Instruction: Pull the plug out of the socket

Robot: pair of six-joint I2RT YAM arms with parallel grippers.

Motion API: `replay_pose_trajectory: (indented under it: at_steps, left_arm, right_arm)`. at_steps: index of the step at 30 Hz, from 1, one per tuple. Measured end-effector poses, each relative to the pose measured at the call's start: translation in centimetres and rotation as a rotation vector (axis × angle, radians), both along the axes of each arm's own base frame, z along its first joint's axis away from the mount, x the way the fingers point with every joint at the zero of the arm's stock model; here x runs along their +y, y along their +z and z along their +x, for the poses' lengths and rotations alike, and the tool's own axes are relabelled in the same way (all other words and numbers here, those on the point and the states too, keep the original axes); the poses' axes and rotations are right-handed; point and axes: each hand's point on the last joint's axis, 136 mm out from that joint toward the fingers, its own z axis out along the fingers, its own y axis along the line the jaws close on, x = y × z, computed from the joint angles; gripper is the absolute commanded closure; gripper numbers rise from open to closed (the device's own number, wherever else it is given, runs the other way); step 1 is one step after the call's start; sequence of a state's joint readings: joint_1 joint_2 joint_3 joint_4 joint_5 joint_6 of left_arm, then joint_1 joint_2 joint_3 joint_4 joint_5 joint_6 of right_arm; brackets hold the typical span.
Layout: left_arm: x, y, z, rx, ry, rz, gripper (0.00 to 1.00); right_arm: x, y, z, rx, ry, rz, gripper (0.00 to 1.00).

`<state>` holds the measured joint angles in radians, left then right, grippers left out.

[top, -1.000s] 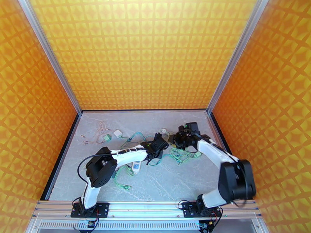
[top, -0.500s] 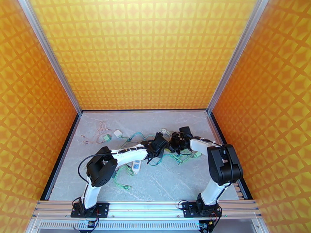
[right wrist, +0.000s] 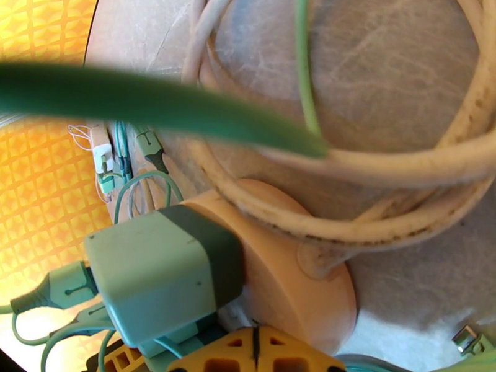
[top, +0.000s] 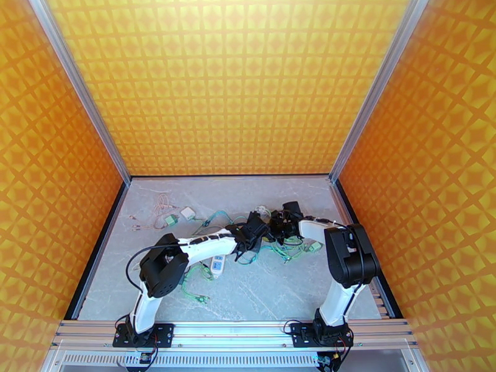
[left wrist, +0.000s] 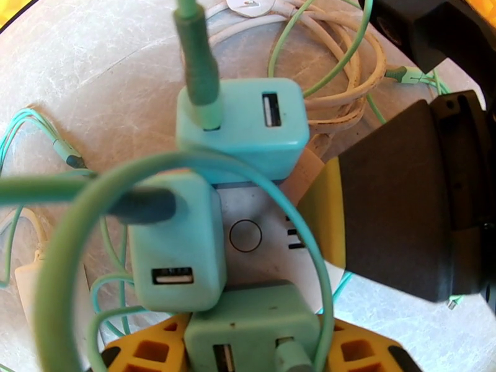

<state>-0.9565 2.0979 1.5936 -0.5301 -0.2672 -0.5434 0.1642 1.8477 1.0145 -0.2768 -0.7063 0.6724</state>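
Note:
The socket [left wrist: 248,234] is a small white block with a round button, lying mid-table [top: 268,225] with teal plugs on several of its sides. My left gripper [left wrist: 254,349] is shut on the nearest teal plug [left wrist: 248,327], one yellow finger [left wrist: 146,351] on each flank. Two more teal plugs [left wrist: 245,128] [left wrist: 177,255] carry green cables. My right gripper [right wrist: 254,349] is shut at the socket's peach base [right wrist: 285,280], beside a teal and grey plug [right wrist: 155,274]. In the left wrist view my right gripper [left wrist: 397,199] presses against the socket's right side. From above, both grippers [top: 253,230] [top: 280,223] meet at the socket.
Green cables [top: 291,248] tangle around the socket and a coiled white cord [left wrist: 347,88] lies behind it. A white adapter [top: 187,212] and thin pink wires [top: 152,212] sit at the back left; a small white device [top: 217,265] lies under the left arm.
The right arm has swung left and folded in toward the socket, and its gripper has shut. The left arm has kept its place and grip.

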Motion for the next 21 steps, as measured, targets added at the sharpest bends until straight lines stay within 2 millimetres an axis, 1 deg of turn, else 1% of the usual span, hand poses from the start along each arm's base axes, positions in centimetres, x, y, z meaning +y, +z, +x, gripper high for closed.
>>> replay_pose_trajectory:
  at_steps: [7,10,13,16,21]
  left_arm:
    - [-0.44,0.03,-0.13,-0.040,-0.005,0.070,0.74]
    - [-0.47,0.11,-0.17,-0.050,-0.005,0.079,0.80]
    - [-0.45,0.12,-0.17,-0.049,0.002,0.076,0.81]
    - [-0.20,-0.07,0.00,-0.023,0.024,0.051,0.82]
    - [0.42,0.16,0.44,0.037,0.051,-0.066,0.82]
  right_arm:
    - [-0.19,-0.13,0.03,0.001,-0.003,-0.013,1.00]
    - [-0.25,-0.16,0.03,0.002,-0.004,-0.018,1.00]
    - [-0.27,-0.16,0.01,0.002,-0.001,-0.025,1.00]
    - [-0.20,-0.21,-0.02,-0.001,0.003,-0.032,1.00]
    - [-0.19,-0.21,-0.04,-0.004,0.009,-0.043,1.00]
